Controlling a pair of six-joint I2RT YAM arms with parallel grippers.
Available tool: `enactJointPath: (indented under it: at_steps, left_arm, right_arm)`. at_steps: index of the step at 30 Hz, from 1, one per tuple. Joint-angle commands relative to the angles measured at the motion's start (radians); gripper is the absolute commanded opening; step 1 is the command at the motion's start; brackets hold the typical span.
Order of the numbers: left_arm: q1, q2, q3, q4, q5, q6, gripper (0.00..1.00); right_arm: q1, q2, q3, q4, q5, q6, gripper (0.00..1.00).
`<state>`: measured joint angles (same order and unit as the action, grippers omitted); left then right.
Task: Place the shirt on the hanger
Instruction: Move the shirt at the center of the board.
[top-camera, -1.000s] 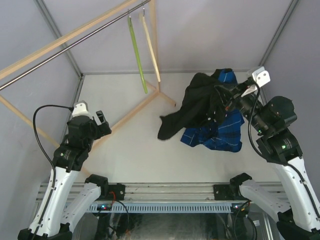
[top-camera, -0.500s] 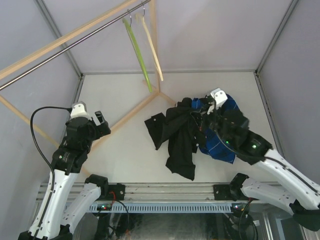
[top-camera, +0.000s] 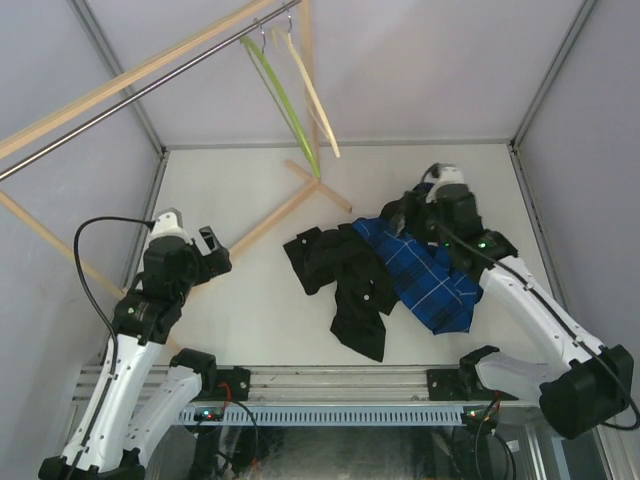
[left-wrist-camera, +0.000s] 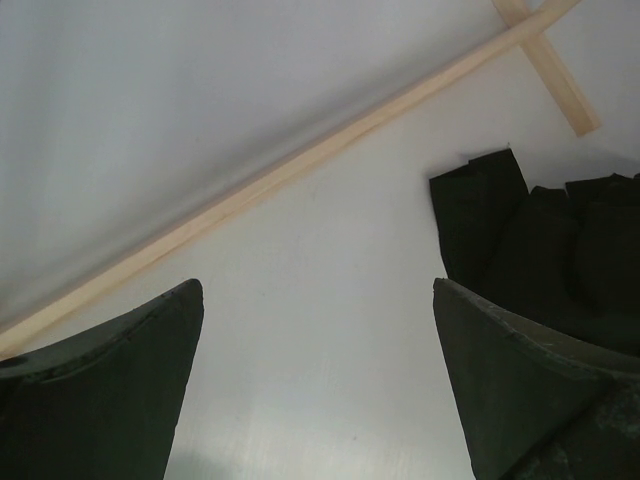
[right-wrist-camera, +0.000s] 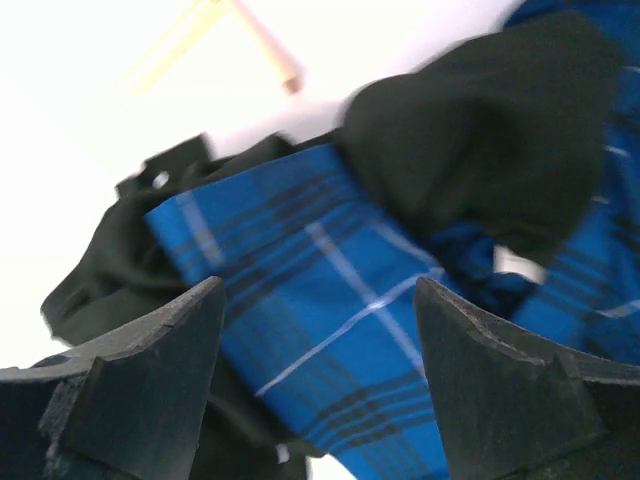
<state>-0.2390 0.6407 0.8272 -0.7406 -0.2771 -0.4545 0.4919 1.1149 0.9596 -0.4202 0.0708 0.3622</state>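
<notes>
1. The blue long-sleeved button-up shirt with navy and thin white plaid check (top-camera: 425, 275) lies crumpled on the white table (top-camera: 250, 310), right of centre. Its long axis runs from the far middle of the table toward the near right corner.
2. A plain black garment (top-camera: 345, 275) lies against the shirt's left side and overlaps it. In the right wrist view a black fold also sits on top of the plaid cloth.
3. The right gripper (top-camera: 412, 215) hangs over the far end of the shirt, pointing down at it. Its jaws stand apart with nothing between them, so it is released; the plaid cloth shows in the gap below.
4. The left gripper (top-camera: 215, 250) is well apart from the shirt, on the left side of the table. It is spread wide and empty, looking across bare table at the edge of the black garment.
5. The thin lime-green clothes hanger with a silver hook (top-camera: 285, 100) hangs from the metal rail (top-camera: 150, 85) at the far left of centre, just beside a pale cream hanger (top-camera: 315, 95).
6. The right arm is clearly nearer the shirt, which lies directly beneath its gripper. The likely next move is a fresh grasp there, and the overlapping black cloth could be caught with it.
</notes>
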Motion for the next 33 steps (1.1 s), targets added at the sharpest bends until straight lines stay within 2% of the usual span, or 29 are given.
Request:
enactJointPath:
  at_steps: [1, 5, 6, 8, 10, 16, 21, 25, 28, 33]
  left_arm:
    - [0.008, -0.003, -0.052, 0.070, 0.083, -0.070, 1.00]
    - [0.006, 0.002, -0.078, 0.084, 0.105, -0.083, 1.00]
    - [0.006, 0.005, -0.078, 0.085, 0.111, -0.084, 1.00]
    - [0.007, 0.006, -0.079, 0.086, 0.125, -0.088, 1.00]
    - [0.006, 0.000, -0.086, 0.092, 0.139, -0.091, 1.00]
    - [0.005, -0.022, -0.107, 0.095, 0.163, -0.093, 1.00]
    - [0.005, -0.034, -0.120, 0.102, 0.180, -0.098, 1.00]
    - [0.006, -0.032, -0.122, 0.108, 0.193, -0.097, 0.99]
    - [0.005, -0.022, -0.122, 0.112, 0.201, -0.095, 0.98]
    - [0.005, -0.007, -0.127, 0.121, 0.207, -0.101, 0.95]
  right_arm:
    - [-0.213, -0.016, 0.034, -0.067, -0.105, 0.121, 0.76]
    - [-0.327, 0.070, 0.041, -0.041, -0.102, 0.109, 0.77]
    - [-0.349, 0.093, 0.041, -0.022, -0.096, 0.114, 0.80]
    - [-0.384, 0.143, 0.039, 0.042, -0.105, 0.110, 0.92]
    - [-0.410, 0.204, 0.056, 0.100, -0.106, 0.104, 0.96]
    - [-0.462, 0.460, 0.187, 0.101, -0.108, 0.088, 0.99]
    - [-0.453, 0.571, 0.186, 0.095, -0.160, 0.082, 0.99]
    - [-0.456, 0.576, 0.103, 0.153, -0.201, 0.113, 0.92]
    - [-0.448, 0.549, 0.045, 0.177, -0.217, 0.115, 0.80]
    - [-0.445, 0.426, -0.095, 0.228, -0.230, 0.132, 0.39]
